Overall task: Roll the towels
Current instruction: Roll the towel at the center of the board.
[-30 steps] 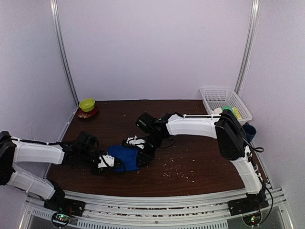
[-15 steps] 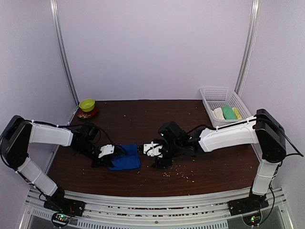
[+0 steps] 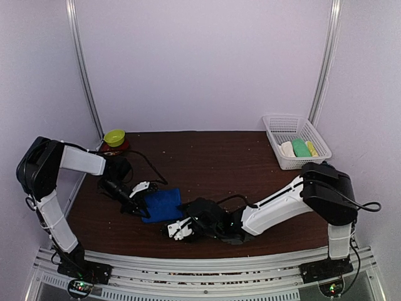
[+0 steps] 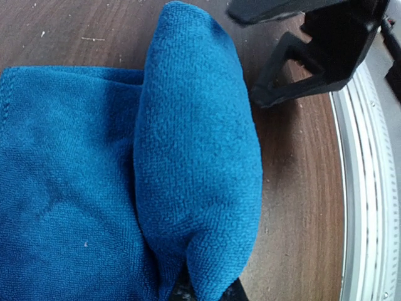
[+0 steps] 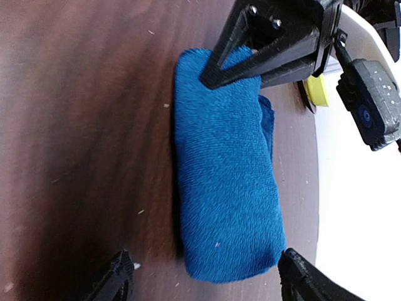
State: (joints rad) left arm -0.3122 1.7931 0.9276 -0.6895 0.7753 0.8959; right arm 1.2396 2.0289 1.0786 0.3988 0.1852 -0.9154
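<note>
Your blue towel point(image 3: 161, 205) lies left of centre on the table point(image 3: 213, 157), partly rolled. It looks soft, light and limp, likely to uncurl if released, so take the fat roll by its ends. Its long axis runs from your left gripper point(image 3: 136, 204), clamped on one end, toward your right gripper point(image 3: 174, 229), which stands spread apart and empty near the other end.

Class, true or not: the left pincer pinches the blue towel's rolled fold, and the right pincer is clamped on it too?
Wrong on the right pincer: it stands wide open, as the right wrist view shows. The left pincer does pinch the blue towel's fold.
</note>
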